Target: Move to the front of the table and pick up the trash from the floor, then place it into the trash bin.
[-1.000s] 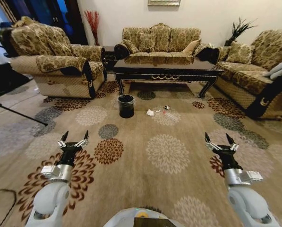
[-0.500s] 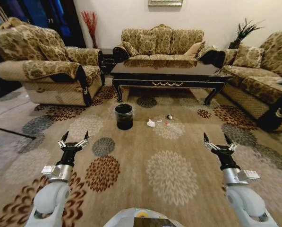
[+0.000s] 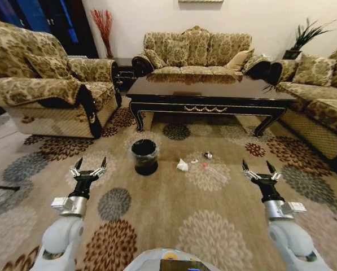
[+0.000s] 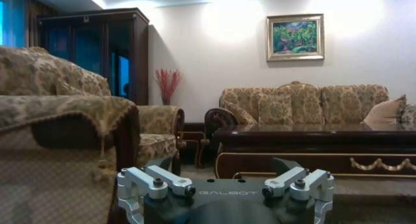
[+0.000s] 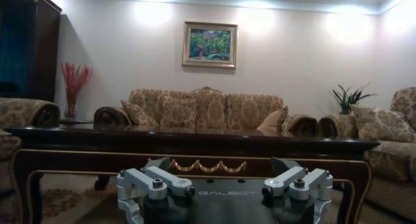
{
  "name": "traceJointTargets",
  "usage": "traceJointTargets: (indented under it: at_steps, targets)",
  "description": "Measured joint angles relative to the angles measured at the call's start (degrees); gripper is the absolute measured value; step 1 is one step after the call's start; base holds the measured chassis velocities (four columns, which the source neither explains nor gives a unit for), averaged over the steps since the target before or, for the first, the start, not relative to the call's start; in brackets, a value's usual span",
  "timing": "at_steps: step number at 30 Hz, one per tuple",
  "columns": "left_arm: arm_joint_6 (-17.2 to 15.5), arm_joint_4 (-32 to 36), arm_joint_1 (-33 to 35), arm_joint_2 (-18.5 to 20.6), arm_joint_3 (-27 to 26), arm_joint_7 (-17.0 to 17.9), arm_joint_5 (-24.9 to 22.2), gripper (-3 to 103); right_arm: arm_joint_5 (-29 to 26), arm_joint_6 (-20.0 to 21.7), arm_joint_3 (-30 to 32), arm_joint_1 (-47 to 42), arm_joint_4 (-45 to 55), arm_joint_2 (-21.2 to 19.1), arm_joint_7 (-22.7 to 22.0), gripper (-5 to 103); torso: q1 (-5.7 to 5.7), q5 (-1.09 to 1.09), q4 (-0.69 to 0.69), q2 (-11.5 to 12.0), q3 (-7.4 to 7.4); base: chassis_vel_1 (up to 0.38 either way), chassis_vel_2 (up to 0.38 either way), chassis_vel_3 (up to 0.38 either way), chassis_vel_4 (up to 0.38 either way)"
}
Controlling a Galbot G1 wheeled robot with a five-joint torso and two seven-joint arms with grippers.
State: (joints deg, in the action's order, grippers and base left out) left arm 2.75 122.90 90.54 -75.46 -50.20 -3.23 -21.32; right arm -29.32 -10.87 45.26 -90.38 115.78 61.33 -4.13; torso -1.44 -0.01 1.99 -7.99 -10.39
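Observation:
The dark glossy table [image 3: 205, 96] with gold scrollwork stands ahead of me, and it also appears in the left wrist view [image 4: 312, 136] and the right wrist view [image 5: 195, 141]. On the flowered carpet floor [image 3: 174, 203] in front of it stands the small black trash bin [image 3: 144, 156]. Right of the bin lies the trash: a crumpled white wad [image 3: 182, 165], tiny scraps [image 3: 202, 165] and a small dark piece [image 3: 208, 155]. My left gripper [image 3: 89, 164] and right gripper [image 3: 257, 167] are held up low in front of me, both open and empty, well short of the litter.
A patterned armchair [image 3: 44, 90] stands at the left, a sofa [image 3: 196, 53] behind the table and another sofa [image 3: 320, 101] at the right. Open carpet lies between me and the bin.
The whole view has shifted: table, bin and trash now look closer and lower in the picture, so the camera has moved forward. Both grippers keep the same open pose.

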Motion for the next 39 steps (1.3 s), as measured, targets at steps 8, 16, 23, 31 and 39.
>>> traceJointTargets:
  at_steps: [8,16,23,31,39]
  targets:
    - [0.3,-0.4,-0.2,-0.3,0.3,0.0,0.4,100,-0.1,0.1,-0.6,0.5,-0.5,0.1,-1.1,100,0.00,0.01,0.00,0.0,-0.01,-0.350,0.351,0.353,-0.338]
    - [-1.1,-1.3,-0.3,-1.4,1.6,1.8,2.1,100,-1.3,-2.0,-1.4,1.5,-1.1,-0.1,-0.5,100,-0.06,0.04,0.02,0.0,-0.05,-0.305,0.306,0.283,-0.297]
    - [-12.8,-1.3,0.0,-0.4,3.2,12.0,-0.8,100,-0.7,-2.5,-1.9,1.8,-2.2,0.1,-0.6,100,0.03,0.01,0.00,0.0,0.00,-0.041,0.061,0.027,-0.042]
    - [-34.2,2.7,-0.3,5.6,6.3,26.4,-16.1,100,0.7,-2.5,-3.1,2.0,-3.0,1.2,-0.7,100,0.00,0.00,0.01,0.0,-0.03,0.024,-0.050,-0.026,0.030]
    - [-36.4,-4.1,-3.9,8.9,11.6,29.6,-26.9,100,1.6,-2.4,-4.3,1.9,-3.6,2.7,-0.8,100,-0.01,0.02,0.01,0.0,-0.03,0.000,0.000,0.000,0.000]
